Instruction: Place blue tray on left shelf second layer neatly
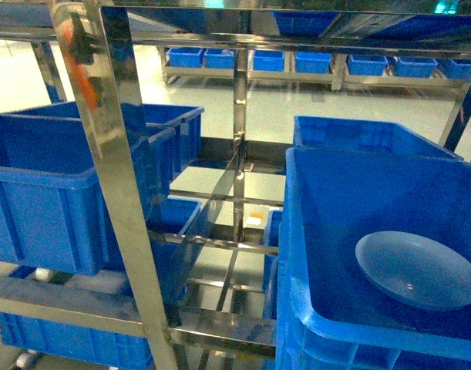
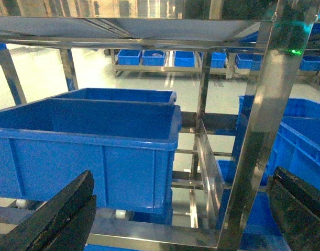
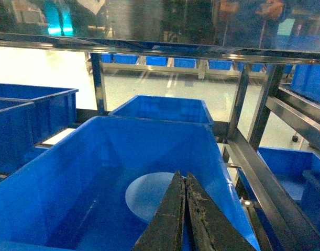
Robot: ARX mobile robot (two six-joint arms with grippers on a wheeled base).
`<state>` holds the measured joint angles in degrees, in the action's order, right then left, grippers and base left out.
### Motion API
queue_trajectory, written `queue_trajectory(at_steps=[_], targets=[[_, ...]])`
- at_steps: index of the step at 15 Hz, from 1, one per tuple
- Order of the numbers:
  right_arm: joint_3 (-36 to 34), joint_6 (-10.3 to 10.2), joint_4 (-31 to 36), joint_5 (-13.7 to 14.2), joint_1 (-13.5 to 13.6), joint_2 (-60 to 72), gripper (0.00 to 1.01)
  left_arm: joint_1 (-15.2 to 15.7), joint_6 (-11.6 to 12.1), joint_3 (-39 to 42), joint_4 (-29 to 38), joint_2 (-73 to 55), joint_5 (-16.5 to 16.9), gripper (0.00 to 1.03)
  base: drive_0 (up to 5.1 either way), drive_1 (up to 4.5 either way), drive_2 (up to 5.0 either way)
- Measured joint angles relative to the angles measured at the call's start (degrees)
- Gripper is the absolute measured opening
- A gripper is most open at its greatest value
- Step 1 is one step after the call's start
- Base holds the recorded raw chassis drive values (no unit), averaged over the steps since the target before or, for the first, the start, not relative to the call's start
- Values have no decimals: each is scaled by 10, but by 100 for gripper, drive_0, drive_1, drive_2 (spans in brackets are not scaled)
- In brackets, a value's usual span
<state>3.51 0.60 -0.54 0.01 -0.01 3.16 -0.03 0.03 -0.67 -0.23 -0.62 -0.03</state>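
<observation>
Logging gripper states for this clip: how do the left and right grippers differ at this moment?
The left gripper has its fingers spread wide apart, while the right gripper has its fingers pressed together with nothing between them. The left gripper faces a steel upright and a blue crate; the right gripper points forward toward another crate holding the blue tray. Both have dark, worn fingers.

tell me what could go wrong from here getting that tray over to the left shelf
1. The blue tray lies deep in a blue crate; the shut right tool must open and reach past the high crate wall, and may bump it.
2. The glossy shallow tray could slip from a rim grip.
3. A steel upright stands between the right crate and the left shelf; the tray may strike it.
</observation>
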Motion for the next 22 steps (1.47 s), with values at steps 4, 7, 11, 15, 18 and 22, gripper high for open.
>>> queue_trajectory(at_steps=[4, 7, 11, 15, 18, 22], targets=[[-26, -2, -2, 0, 0, -28, 2, 0, 0, 0, 0, 0, -2, 98, 0, 0, 0], [-26, -2, 3, 0, 0, -28, 21, 0, 0, 0, 0, 0, -1, 98, 0, 0, 0], [-26, -2, 3, 0, 0, -28, 41, 0, 0, 0, 0, 0, 0, 98, 0, 0, 0], [-26, -2, 3, 0, 0, -28, 59, 0, 0, 0, 0, 0, 0, 98, 0, 0, 0], [-26, -2, 3, 0, 0, -28, 96, 0, 0, 0, 0, 0, 0, 98, 0, 0, 0], [-26, -2, 3, 0, 0, -28, 98, 0, 0, 0, 0, 0, 0, 98, 0, 0, 0]])
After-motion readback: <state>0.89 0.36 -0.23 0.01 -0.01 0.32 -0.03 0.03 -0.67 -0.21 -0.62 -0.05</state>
